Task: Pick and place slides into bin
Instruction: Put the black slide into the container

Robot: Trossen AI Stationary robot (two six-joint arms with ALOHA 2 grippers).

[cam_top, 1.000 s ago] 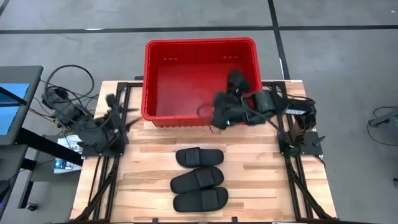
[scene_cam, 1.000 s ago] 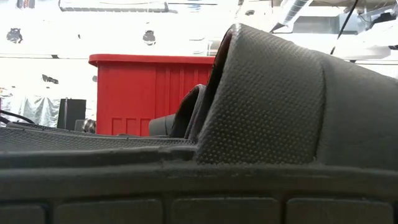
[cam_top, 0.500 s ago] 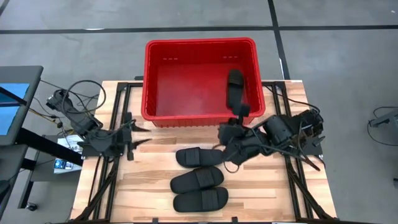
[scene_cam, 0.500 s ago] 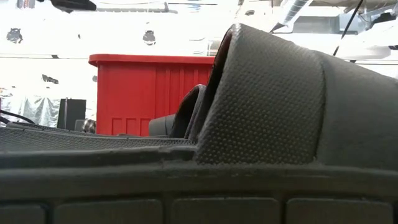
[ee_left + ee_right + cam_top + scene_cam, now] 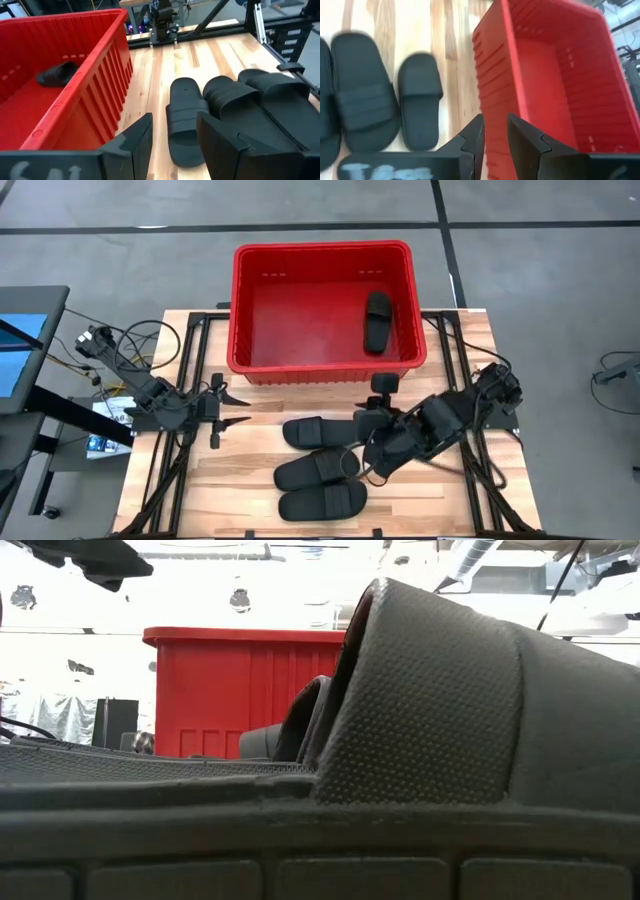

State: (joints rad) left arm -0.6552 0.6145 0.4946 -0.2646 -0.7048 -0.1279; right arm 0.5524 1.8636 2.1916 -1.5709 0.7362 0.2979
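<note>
The red bin stands at the table's far middle, and one black slide lies flat on its floor near the right wall. Three more slides lie side by side on the wood in front of it. My right gripper hangs above their right ends, pointing left and down, its fingers slightly apart with nothing between them. My left gripper stands open at the table's left and points at the slides. One slide fills most of the low view.
Black frame rails run along the table's left and right sides. Cables and a box lie off the left edge. Bare wood shows left of the slides.
My right gripper has swung from over the bin's near right corner toward the near edge and now hangs by the slides on the table; the slide in the bin is uncovered. My left gripper has sunk and moved toward the table's middle, turning to face the slides.
</note>
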